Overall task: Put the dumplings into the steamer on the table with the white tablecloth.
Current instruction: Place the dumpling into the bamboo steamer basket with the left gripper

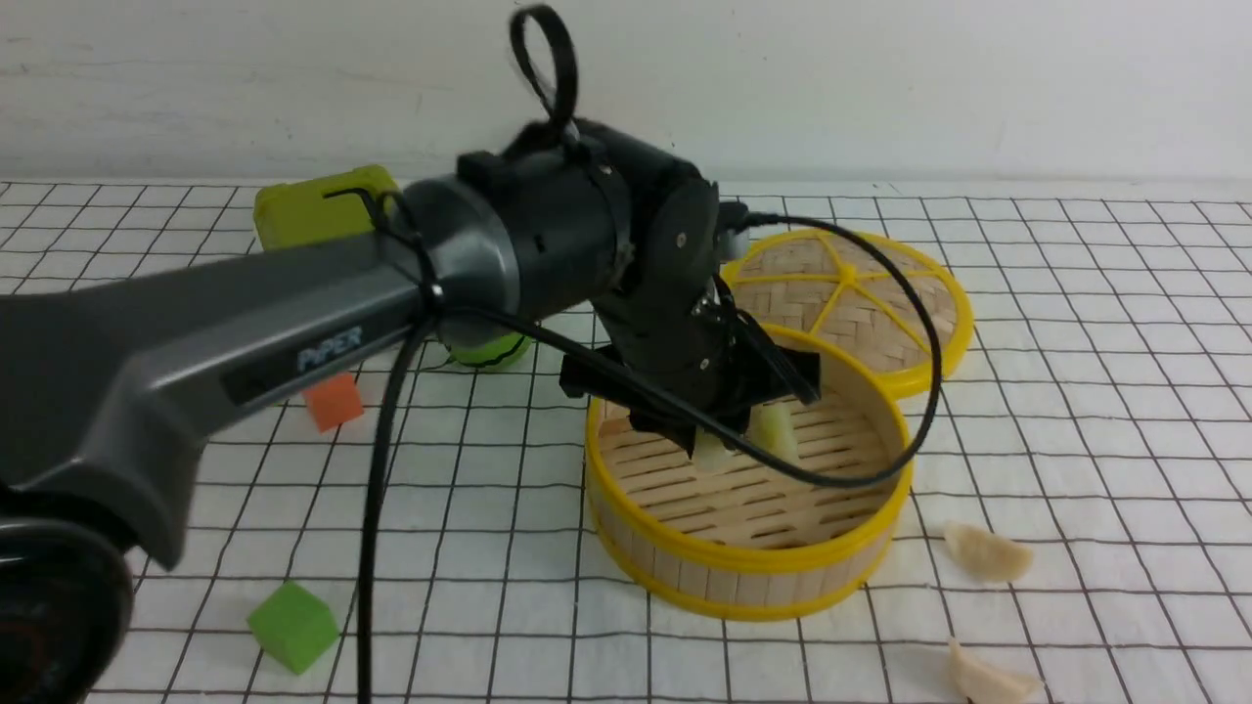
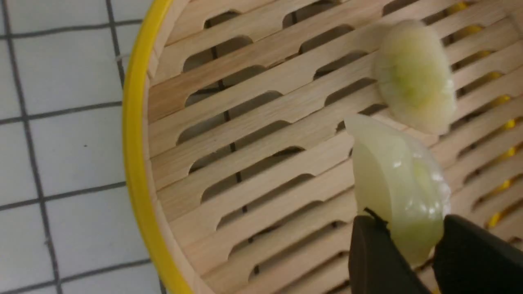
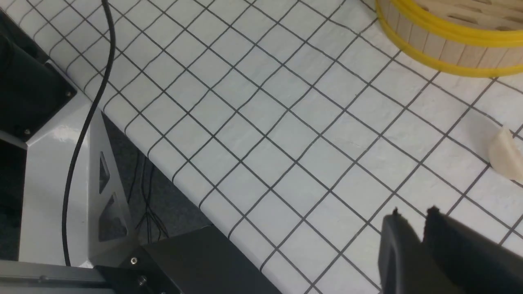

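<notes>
The steamer (image 1: 743, 562) stands on the white tablecloth (image 1: 1076, 391) in the middle of the table. My left gripper (image 1: 724, 440) reaches down into it. In the left wrist view the left gripper (image 2: 408, 241) is shut on a pale green dumpling (image 2: 398, 183) just above the slatted floor. A second pale green dumpling (image 2: 414, 77) lies on the slats right beside it. Two cream dumplings (image 1: 988, 552) (image 1: 988, 677) lie on the cloth to the right of the steamer. My right gripper (image 3: 412, 216) hovers part open and empty over the cloth, near a cream dumpling (image 3: 506, 157).
The woven lid (image 1: 861, 293) lies behind the steamer, touching it. An orange cube (image 1: 333, 401), a green cube (image 1: 291, 626) and a yellow-green block (image 1: 323, 205) sit to the left. The left arm's black cable (image 1: 377, 508) hangs over the cloth. The table's near edge (image 3: 184, 179) shows in the right wrist view.
</notes>
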Robot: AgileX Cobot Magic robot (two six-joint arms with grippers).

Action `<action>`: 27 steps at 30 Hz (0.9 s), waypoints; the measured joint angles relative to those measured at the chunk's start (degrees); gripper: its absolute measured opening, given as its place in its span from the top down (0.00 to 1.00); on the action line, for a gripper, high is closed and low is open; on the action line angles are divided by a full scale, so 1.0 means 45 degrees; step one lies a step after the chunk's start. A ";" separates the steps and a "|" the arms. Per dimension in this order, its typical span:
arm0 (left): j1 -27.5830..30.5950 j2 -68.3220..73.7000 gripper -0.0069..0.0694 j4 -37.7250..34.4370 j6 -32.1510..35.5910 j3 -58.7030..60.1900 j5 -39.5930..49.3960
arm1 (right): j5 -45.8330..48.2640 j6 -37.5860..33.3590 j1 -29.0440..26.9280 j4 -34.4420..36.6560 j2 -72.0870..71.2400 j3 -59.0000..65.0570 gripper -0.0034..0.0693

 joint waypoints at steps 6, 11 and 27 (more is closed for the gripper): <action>0.0000 0.0739 0.66 0.0194 0.0000 -0.0321 -0.1014 | 0.0000 0.0000 0.0000 -0.0401 0.0000 0.0000 0.82; 0.0000 0.1167 0.66 0.0682 0.0000 -0.0399 -0.1569 | 0.0000 0.0000 0.0000 -0.0845 0.0000 0.0000 0.82; 0.0000 0.1438 0.61 0.1952 -0.0616 -0.0496 -0.1943 | -0.0421 0.0000 0.0000 -0.0978 0.0000 0.0000 0.80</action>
